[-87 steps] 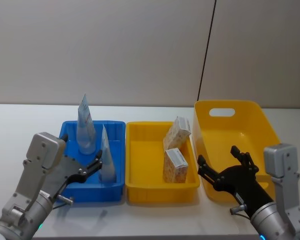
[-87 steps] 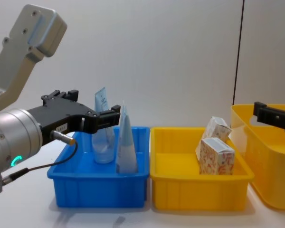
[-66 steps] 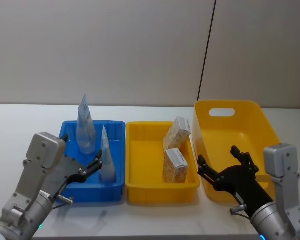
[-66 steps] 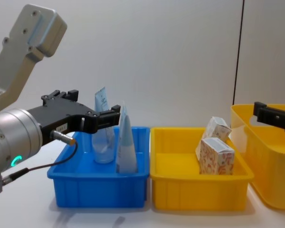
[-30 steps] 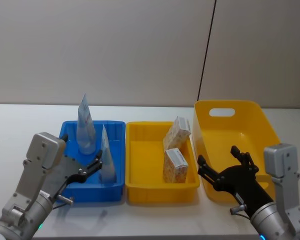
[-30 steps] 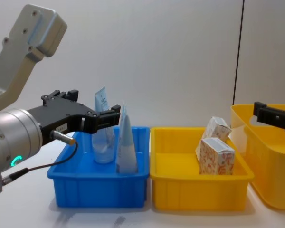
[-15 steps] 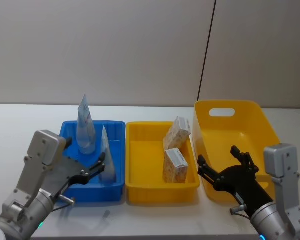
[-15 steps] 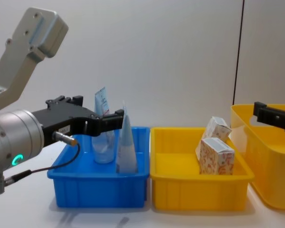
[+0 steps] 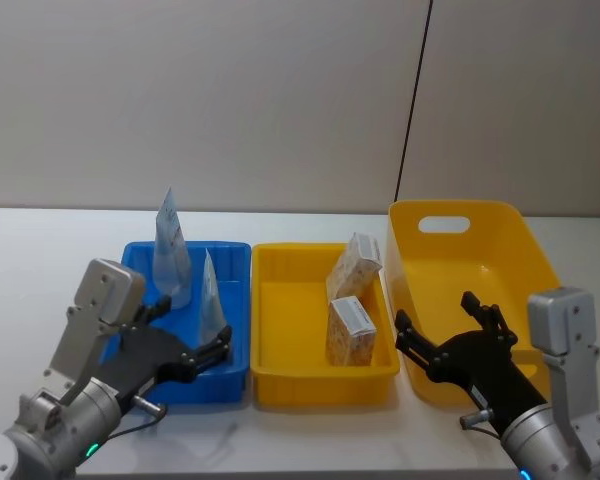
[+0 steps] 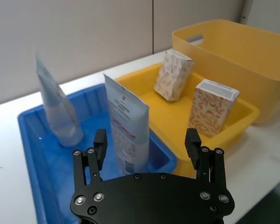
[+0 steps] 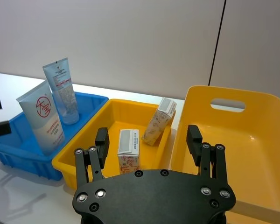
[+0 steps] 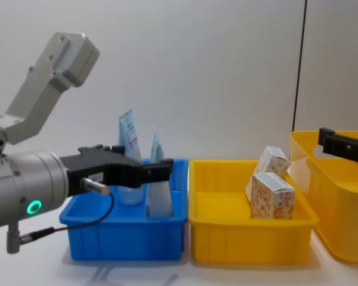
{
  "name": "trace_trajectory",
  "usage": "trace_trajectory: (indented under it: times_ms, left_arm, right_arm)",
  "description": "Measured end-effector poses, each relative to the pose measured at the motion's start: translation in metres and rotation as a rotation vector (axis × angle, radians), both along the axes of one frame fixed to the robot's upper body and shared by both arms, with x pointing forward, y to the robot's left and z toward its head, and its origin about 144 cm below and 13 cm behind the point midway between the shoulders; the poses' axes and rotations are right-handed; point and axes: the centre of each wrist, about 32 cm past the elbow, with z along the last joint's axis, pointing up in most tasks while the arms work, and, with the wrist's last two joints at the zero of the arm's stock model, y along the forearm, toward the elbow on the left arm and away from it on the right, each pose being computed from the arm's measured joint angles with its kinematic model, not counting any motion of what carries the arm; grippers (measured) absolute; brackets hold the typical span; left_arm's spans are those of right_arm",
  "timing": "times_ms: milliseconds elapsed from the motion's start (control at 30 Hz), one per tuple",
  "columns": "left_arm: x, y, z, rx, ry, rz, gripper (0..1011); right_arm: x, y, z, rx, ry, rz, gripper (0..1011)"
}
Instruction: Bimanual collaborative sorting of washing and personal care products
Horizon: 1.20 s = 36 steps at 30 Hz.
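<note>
Head view: on a white table point(image 9: 40, 250) three bins stand in a row, a blue bin point(image 9: 232, 246) on the left, a small yellow bin point(image 9: 290, 320) in the middle and a large yellow bin point(image 9: 460, 265) on the right. The translucent tube point(image 9: 170, 255) stands upright at the far side of the blue bin. The logo tube point(image 9: 211, 300) stands nearer, by the bin's right wall. The left gripper point(image 9: 190, 330) hangs over the bin's near part, fingers spread and empty. One finger lies close by the logo tube's base, and contact cannot be judged. In the small yellow bin a leaning carton point(image 9: 353, 265) sits behind an upright carton point(image 9: 348, 330). The right gripper point(image 9: 435, 312) hovers over the large bin's near left corner, spread and empty.

Left wrist view: the logo tube rises just ahead of the spread fingers, closer to one of them. The translucent tube stands beyond it.

Right wrist view: nothing lies between the open fingers. Both cartons and both tubes stand well ahead.

Chest view: the left gripper's black fingers cross in front of the lower parts of both tubes. The right gripper's finger shows at the right edge above the large bin.
</note>
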Motion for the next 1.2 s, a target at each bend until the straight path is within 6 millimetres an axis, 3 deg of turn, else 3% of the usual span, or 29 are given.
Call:
trace_trajectory:
  times_ms: [567,1200]
  left_arm:
    - [0.025,-0.010,-0.008,-0.009,0.093,-0.024,1001]
    - [0.062,-0.019,-0.011,-0.015,0.137,0.074,1001]
  right_arm:
    - [0.000,0.000,0.000,0.000,0.000,0.000,1003]
    - [0.000,0.000,0.000,0.000,0.000,0.000,1004]
